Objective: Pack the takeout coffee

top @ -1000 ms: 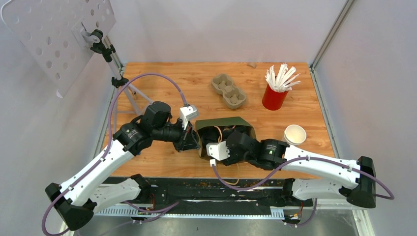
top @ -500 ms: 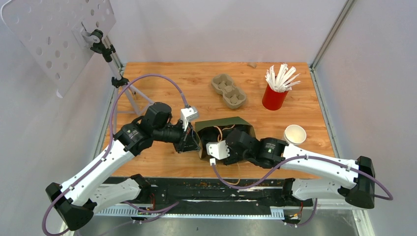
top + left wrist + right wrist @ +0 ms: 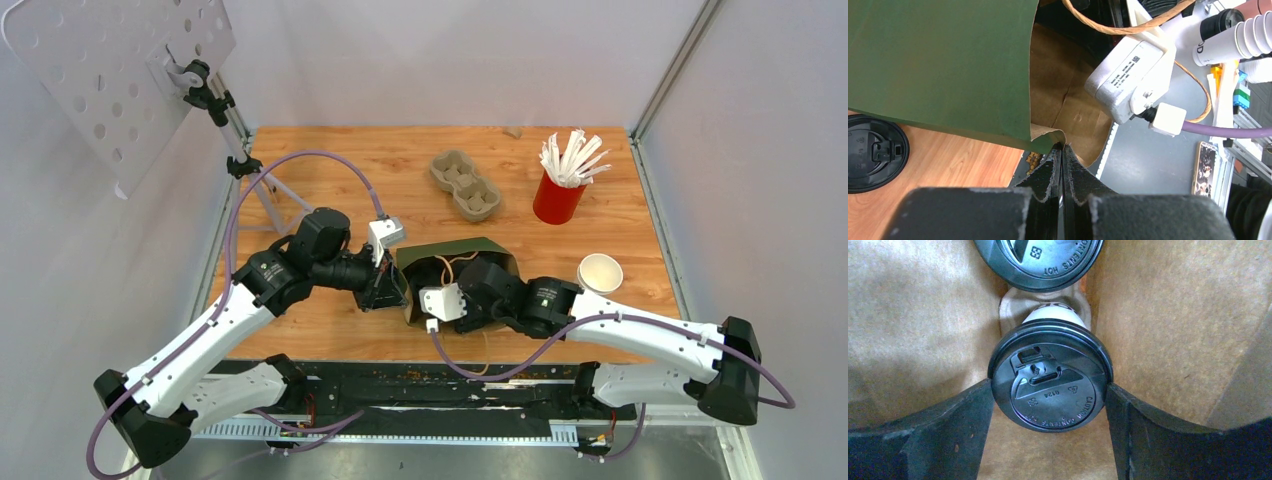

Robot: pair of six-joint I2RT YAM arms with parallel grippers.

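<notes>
We're bagging — left gripper [image 3: 1062, 150] pinches the green paper bag [image 3: 938, 60] rim; right gripper [image 3: 1049, 392] clasps a lidded cup [image 3: 1050, 380] inside; next, release it upright.

Wooden table [image 3: 350, 160], pale grey walls [image 3: 450, 60], perforated panel [image 3: 110, 70]

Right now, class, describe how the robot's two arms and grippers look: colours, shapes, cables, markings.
The left arm and right arm are white shell links joined by chunky black joints. A purple cable runs along each, ending at a white camera box on the wrist. The left gripper and right gripper have matte black fingers.
</notes>
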